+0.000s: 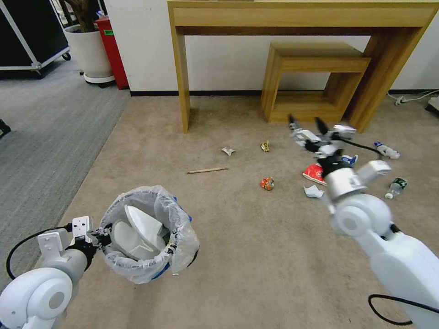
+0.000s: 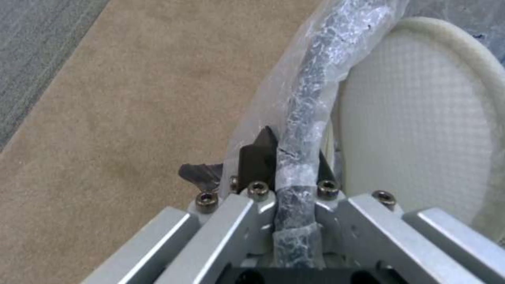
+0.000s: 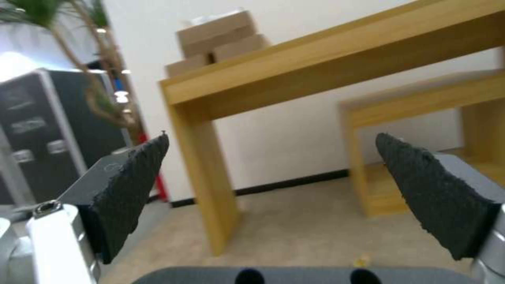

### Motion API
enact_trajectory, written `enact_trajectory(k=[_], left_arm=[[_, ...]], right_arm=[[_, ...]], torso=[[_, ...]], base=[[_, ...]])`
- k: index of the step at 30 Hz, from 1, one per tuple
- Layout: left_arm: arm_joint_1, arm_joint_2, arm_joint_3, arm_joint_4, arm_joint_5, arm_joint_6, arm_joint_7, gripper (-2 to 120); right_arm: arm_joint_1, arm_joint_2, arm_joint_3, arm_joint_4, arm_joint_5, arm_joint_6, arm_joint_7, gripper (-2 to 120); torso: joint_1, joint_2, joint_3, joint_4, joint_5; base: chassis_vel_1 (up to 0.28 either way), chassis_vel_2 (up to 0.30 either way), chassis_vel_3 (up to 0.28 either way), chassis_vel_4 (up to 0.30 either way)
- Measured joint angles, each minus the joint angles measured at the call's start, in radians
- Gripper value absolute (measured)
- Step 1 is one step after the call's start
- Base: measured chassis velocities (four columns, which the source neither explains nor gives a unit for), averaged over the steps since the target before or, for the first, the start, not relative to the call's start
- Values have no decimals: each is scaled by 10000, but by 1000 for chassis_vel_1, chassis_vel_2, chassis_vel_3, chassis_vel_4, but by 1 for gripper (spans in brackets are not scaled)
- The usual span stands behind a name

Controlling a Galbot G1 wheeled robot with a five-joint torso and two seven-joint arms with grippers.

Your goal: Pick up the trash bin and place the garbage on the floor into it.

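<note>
The trash bin (image 1: 148, 233), lined with a translucent white bag, hangs low at the left with my left gripper (image 1: 103, 230) shut on its rim (image 2: 294, 157). White slippers (image 2: 416, 118) lie inside it. My right gripper (image 1: 307, 123) is raised and open above the litter at the right, its dark fingers (image 3: 131, 189) spread wide with nothing between them. Garbage on the beige carpet: a wooden stick (image 1: 206, 170), a crumpled white wrapper (image 1: 227, 151), a yellow scrap (image 1: 265, 146), a crushed red piece (image 1: 267, 183), a red-white carton (image 1: 314, 173), a green-label bottle (image 1: 395, 187) and another bottle (image 1: 386, 150).
A tall wooden desk (image 1: 302, 18) stands against the far wall with a low wooden stand (image 1: 315, 77) under it. A white plant pot (image 1: 89, 50), a red container (image 1: 112, 50) and a black wheeled case (image 1: 27, 36) are at the far left. Cables (image 1: 411, 98) lie at the right wall.
</note>
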Motion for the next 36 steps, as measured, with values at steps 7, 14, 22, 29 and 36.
enact_trajectory(k=[7,14,22,29,36], left_arm=[[-64,-34,-13,198,215,0,209,0],[-205,-65,57,329,337,84,373,0],[-320,-67,83,342,483,209,598,0],[-295,17,39,366,569,141,961,0],[-421,53,10,643,752,-52,1238,0]], right_arm=[[-2010,649,1259,416,-836,-176,246,100],[-3271,1220,1826,453,-1632,-50,415,100],[-3907,1522,2122,496,-2412,-26,667,100],[-4495,1950,2318,529,-3213,215,742,100],[-5384,2262,2980,555,-3924,581,589,100]], torso=[[0,0,0,0,-2],[0,0,0,-2,-1],[0,0,0,0,-2],[-1,0,0,0,-2],[-1,0,0,0,-2]], base=[[0,0,0,0],[0,0,0,0],[0,0,0,0],[0,0,0,0],[0,0,0,0]])
